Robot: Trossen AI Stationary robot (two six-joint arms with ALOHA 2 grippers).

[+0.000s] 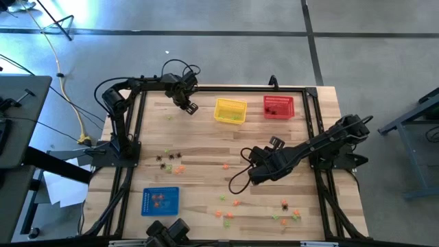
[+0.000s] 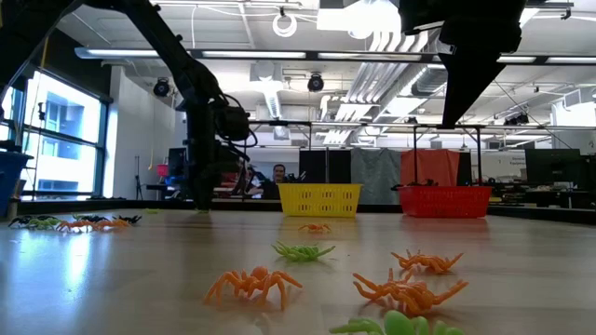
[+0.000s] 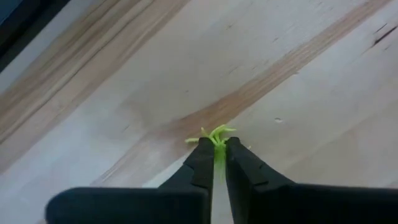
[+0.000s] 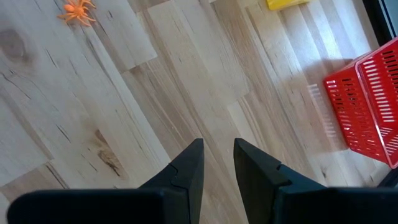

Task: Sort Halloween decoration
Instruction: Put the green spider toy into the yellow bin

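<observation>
Green spider [image 3: 216, 134] body hidden between left hand [image 3: 215, 163] fingers; only legs visible.

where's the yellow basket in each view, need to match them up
High view: yellow basket at the table's far edge, just left of the red basket.
Low view: yellow basket at centre in the background, red basket to its right.
Left wrist view: not in it.
Right wrist view: only a yellow corner at the picture's edge.
Shared landmark: the red basket.
</observation>
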